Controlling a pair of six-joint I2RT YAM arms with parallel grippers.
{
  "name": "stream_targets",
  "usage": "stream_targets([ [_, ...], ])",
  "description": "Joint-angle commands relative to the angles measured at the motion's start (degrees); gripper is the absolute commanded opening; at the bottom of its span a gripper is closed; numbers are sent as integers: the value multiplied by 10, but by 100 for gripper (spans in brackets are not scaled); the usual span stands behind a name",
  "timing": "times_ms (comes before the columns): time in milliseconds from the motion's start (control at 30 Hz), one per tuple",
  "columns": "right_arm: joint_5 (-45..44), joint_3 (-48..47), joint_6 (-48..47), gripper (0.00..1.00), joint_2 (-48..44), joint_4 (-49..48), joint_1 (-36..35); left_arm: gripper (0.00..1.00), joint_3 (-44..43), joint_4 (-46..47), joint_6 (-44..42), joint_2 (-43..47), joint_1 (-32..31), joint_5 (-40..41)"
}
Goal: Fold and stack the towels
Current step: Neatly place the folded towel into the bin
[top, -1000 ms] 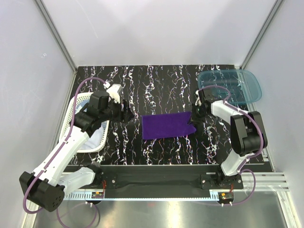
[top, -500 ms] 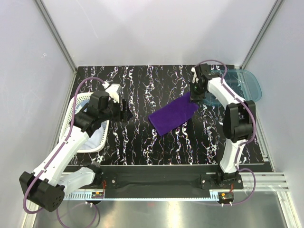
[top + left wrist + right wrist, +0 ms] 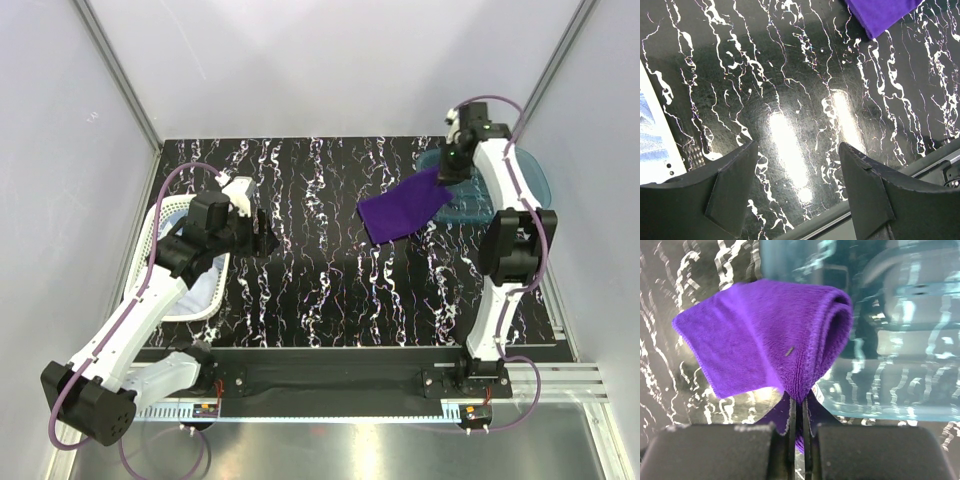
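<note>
Right gripper (image 3: 799, 407): jaws were pressed together on the folded edge of the purple towel (image 3: 765, 340).
Purple towel: it hung lifted at 2 o'clock of the table (image 3: 330, 290), with its held end at the rim of the teal bin (image 3: 530, 185).
Handling: it seemed light, soft and limp, so a pinch on a corner or folded edge is best.
Left gripper (image 3: 797, 155): jaws stood wide apart and empty, at 9 o'clock.

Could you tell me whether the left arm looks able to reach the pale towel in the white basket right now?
Probably yes. The pale towel lies uncovered in the white basket, close by the left arm, whose jaws stand open and empty just past the basket's rim.
</note>
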State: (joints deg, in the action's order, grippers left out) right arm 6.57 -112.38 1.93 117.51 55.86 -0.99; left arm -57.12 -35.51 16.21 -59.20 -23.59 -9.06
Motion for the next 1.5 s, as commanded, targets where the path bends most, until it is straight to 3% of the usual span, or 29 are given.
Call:
stream_targets([
  [0,10,-51,-17,0,9,23,27,72,-4,14,-14,7,3,2],
  [233,19,-112,-17,0,21,40,84,72,-7,10,-13,-5,6,-1],
  [733,21,-144,0,0,58,7,179,73,-3,15,-15,-3,6,-3],
  [1467,1,-232,-17,0,164,-15,234,74,-10,14,-16,-36,6,-9],
])
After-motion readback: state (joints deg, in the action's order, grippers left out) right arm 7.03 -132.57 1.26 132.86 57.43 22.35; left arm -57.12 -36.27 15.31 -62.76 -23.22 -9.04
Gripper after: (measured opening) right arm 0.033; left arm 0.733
